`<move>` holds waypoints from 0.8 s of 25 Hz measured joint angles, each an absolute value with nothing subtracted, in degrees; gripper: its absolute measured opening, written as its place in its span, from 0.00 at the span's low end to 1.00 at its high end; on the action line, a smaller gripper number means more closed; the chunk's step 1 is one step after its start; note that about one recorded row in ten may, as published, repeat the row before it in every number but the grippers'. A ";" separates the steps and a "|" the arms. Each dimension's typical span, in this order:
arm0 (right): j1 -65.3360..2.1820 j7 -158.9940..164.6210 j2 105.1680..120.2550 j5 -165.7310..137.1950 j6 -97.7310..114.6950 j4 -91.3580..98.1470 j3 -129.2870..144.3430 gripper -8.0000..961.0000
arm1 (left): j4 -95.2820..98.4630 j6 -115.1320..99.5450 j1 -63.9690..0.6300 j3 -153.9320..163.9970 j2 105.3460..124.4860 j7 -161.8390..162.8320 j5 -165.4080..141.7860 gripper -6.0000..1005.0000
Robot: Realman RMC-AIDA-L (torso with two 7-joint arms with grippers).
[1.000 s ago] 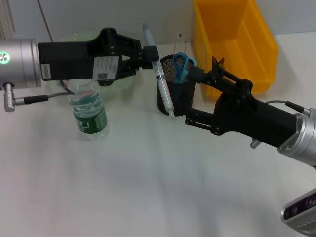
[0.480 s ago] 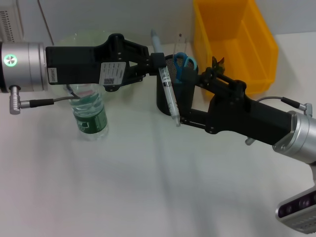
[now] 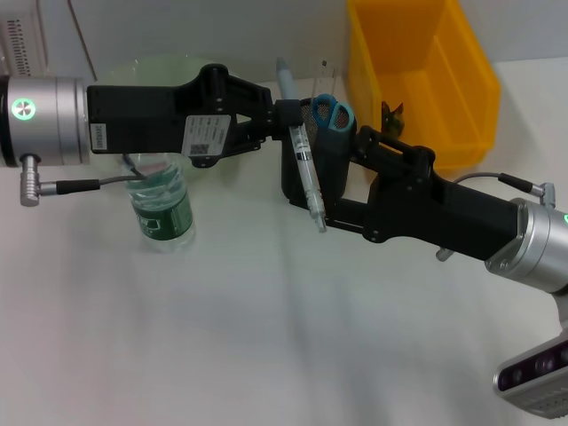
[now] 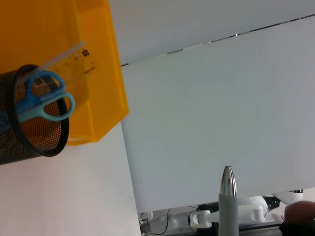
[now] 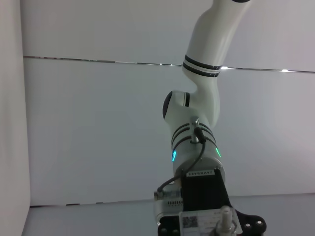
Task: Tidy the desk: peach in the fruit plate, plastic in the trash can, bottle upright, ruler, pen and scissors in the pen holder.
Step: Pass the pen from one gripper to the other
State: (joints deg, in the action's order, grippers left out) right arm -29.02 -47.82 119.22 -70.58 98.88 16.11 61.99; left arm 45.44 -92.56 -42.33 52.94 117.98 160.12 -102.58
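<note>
Pinching pen (image 3: 303, 164), left gripper (image 3: 282, 114) beside pen holder (image 3: 302, 173)

One pen (image 3: 303, 169), one bottle (image 3: 160, 200), one scissors (image 3: 330, 113)

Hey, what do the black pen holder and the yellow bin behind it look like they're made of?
The pen holder looks like black metal mesh with a matte finish: small holes let the yellow show through, and it has a solid rim. The bin looks like moulded plastic, smooth and slightly glossy, one uniform yellow with thick rounded edges.

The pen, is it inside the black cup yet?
Not yet. The left gripper holds the pen tilted in the air beside the pen holder, outside its rim.
</note>
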 joint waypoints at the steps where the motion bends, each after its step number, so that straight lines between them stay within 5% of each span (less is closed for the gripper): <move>1: -29.10 -47.82 119.20 -70.58 98.84 16.10 61.99 0.78 | 45.44 -92.55 -42.30 52.94 117.97 160.13 -102.58 0.18; 6: -29.26 -47.82 119.16 -70.64 98.46 16.08 62.05 0.76 | 45.44 -92.54 -42.31 53.37 117.95 160.14 -102.61 0.18; 10: -29.27 -47.84 119.21 -70.67 98.53 16.07 62.58 0.52 | 45.44 -92.55 -42.31 53.42 117.94 160.16 -102.62 0.19; 20: -29.25 -49.14 119.33 -70.67 98.79 15.31 62.67 0.44 | 45.44 -92.69 -42.10 53.54 117.63 160.23 -102.66 0.19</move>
